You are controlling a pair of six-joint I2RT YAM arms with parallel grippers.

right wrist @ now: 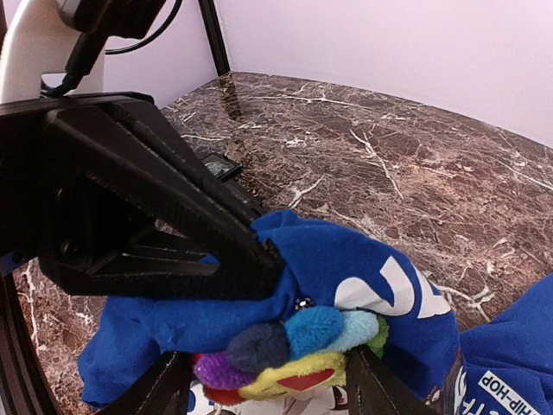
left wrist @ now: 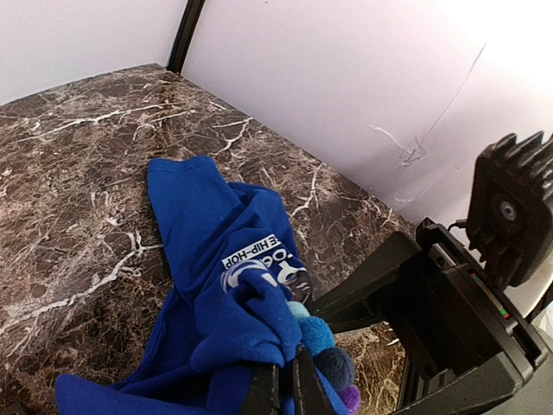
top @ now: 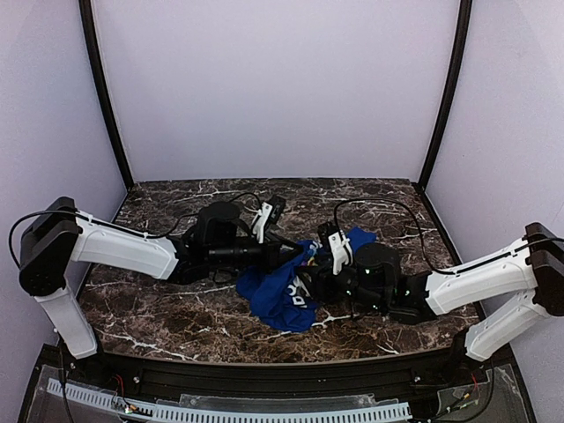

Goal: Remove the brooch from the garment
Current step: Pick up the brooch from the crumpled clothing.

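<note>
The garment [top: 278,295] is a blue cloth with white print, bunched at the table's middle. My left gripper [left wrist: 278,385] is shut on a raised fold of the garment [left wrist: 216,251], right beside the brooch [left wrist: 327,346]. The brooch [right wrist: 294,350] is a fuzzy pin of blue, purple, yellow, red and green, fixed to the lifted cloth [right wrist: 363,259]. My right gripper [right wrist: 266,356] stands open with a finger close on either side of the brooch; the right finger looks to be touching it. In the top view the two arms hide the brooch.
A small dark square object [right wrist: 221,165] lies on the marble table [top: 176,308] behind the left gripper's fingers [right wrist: 164,216]. The right arm's black body [left wrist: 449,320] fills the space just right of the cloth. Pale walls enclose three sides.
</note>
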